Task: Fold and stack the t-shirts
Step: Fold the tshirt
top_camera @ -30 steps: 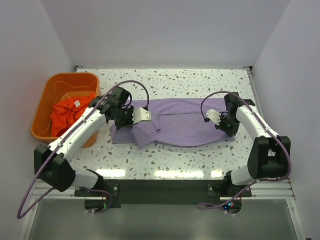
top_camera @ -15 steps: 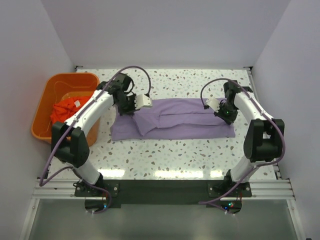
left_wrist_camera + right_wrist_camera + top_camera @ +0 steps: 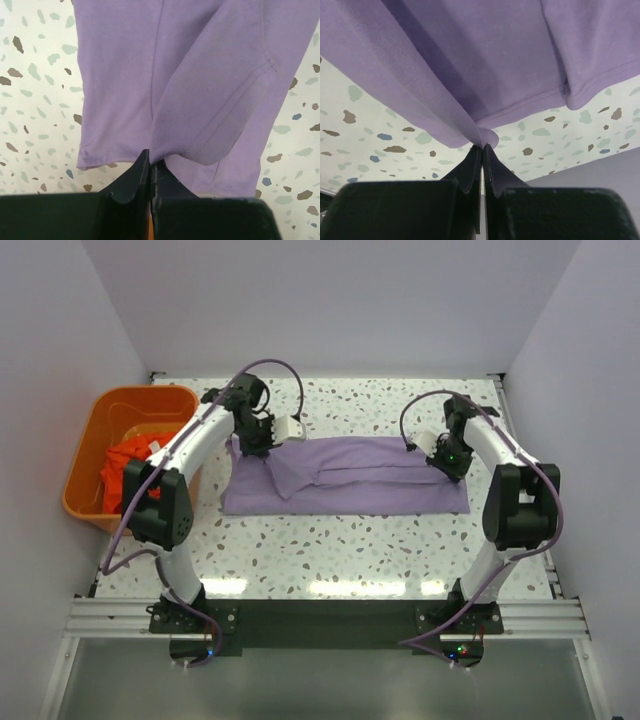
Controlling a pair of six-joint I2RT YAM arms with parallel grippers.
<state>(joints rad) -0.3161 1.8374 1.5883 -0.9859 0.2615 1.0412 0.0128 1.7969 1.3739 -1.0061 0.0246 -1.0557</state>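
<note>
The lavender-purple t-shirt [image 3: 350, 480] lies as a long folded strip across the middle of the table. My left gripper [image 3: 252, 445] is shut on the left corner of its near edge; the left wrist view shows the cloth [image 3: 200, 75] pinched between the black fingertips [image 3: 131, 177]. My right gripper [image 3: 449, 459] is shut on the right corner of its near edge; the right wrist view shows the hem [image 3: 470, 65] bunched in the jaws. The orange-red t-shirt [image 3: 135, 462] lies crumpled in the orange basket [image 3: 90, 430] at the left.
The speckled table [image 3: 350, 550] runs between white walls on three sides. The basket stands at the table's left edge. Purple cables loop above both wrists.
Both grippers have carried the shirt's near edge away from me and over the rest, turning the shirt into a narrower strip. Both arms now reach further back.
</note>
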